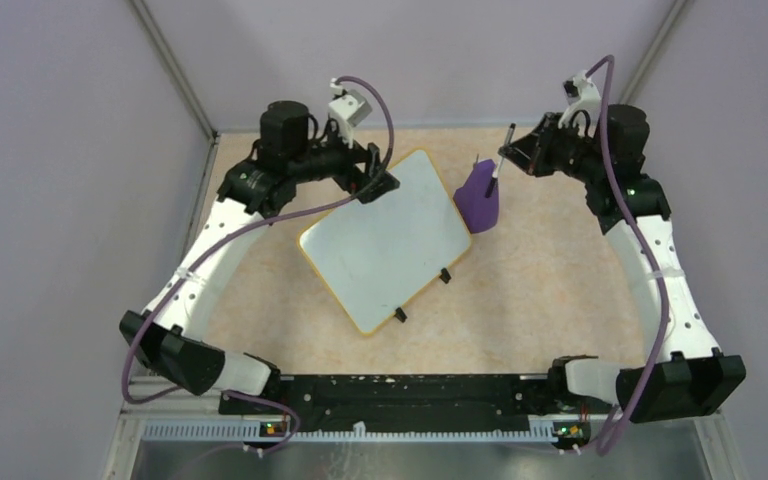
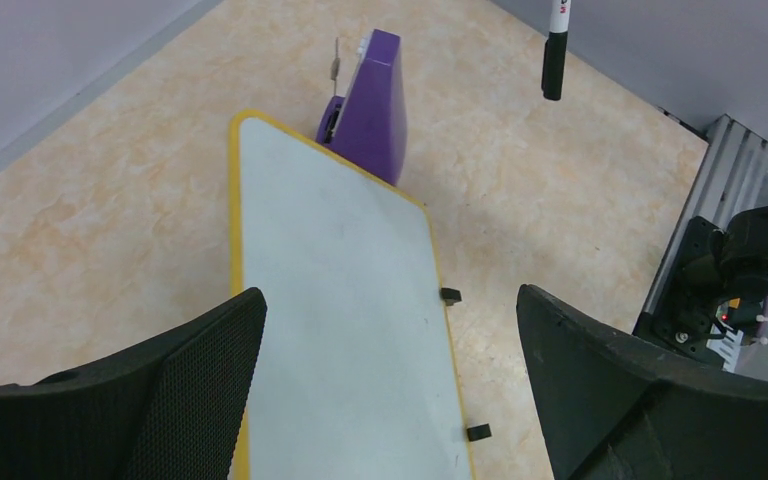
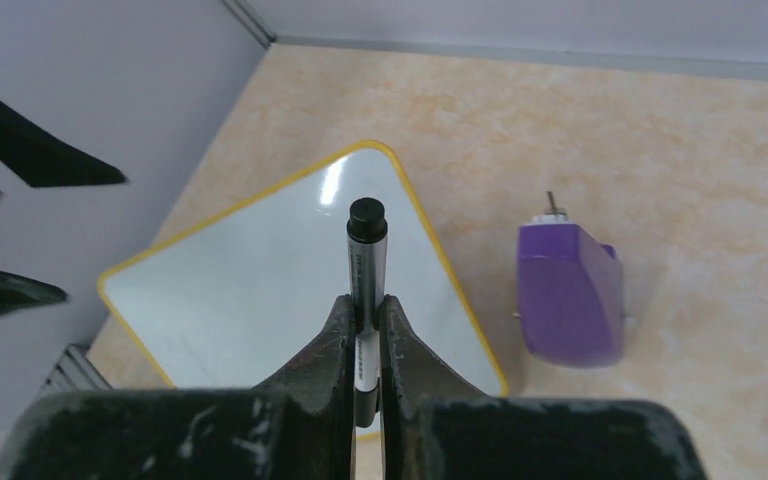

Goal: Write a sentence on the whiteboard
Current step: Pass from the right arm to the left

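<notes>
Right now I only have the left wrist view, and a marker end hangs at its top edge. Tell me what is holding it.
Observer: The right gripper is shut on the marker, gripping its barrel with the black end pointing down.
Operator: Give me its place relative to the whiteboard.
Observer: In the top view it hangs off the whiteboard, its lower end lining up with the purple block by the board's right corner.
Operator: Report where my left gripper sits.
Observer: The left gripper is open over the board's far-left edge, near the far corner.
</notes>
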You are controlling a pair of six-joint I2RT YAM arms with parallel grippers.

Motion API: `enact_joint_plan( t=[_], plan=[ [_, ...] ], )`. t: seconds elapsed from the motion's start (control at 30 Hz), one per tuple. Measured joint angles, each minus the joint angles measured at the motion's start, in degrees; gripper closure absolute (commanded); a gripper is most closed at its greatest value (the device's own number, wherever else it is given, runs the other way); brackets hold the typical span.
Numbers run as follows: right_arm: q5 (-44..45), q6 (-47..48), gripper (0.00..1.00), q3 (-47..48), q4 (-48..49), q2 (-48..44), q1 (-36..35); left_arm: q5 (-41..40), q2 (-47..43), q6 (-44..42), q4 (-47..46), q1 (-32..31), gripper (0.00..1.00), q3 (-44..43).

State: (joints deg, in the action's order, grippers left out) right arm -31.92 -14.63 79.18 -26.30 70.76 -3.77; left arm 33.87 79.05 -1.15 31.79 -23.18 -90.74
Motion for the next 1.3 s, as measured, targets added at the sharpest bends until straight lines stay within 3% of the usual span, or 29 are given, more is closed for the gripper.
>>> enact_joint_plan(
  t=[0.13,0.5,0.67,0.83,0.93,1.13,1.3],
  plan=[
    [3.1,-8.9,1.00,0.3,3.3,-1.0,-3.5,-3.8,3.8,0.2,-2.6,-5.6,0.01,-0.2],
    [15.7,-28.9,1.00,1.9,-0.5,-0.4,-4.5,-18.9,11.0,-5.4,-5.6,-21.1,0.01,-3.5],
    [17.0,-34.1,1.00,1.9,-1.3,0.0,-5.5,-23.8,13.7,-8.2,-8.3,-26.7,0.02,-7.2],
    [17.1,-35.7,1.00,1.8,-1.3,0.1,-6.5,-29.6,17.8,-11.2,-9.6,-30.5,0.10,-9.7],
    [17.0,-36.1,1.00,1.0,-1.2,0.1,-7.0,-32.7,19.7,-12.3,-9.7,-31.6,0.21,-10.2],
    [16.3,-36.2,1.00,-1.7,-1.3,0.1,-7.7,-37.4,20.9,-12.7,-9.7,-31.6,0.57,-10.7],
    [15.4,-36.2,1.00,-2.4,-1.1,0.0,-7.8,-39.8,20.9,-13.0,-10.1,-31.5,0.75,-10.8]
  ],
)
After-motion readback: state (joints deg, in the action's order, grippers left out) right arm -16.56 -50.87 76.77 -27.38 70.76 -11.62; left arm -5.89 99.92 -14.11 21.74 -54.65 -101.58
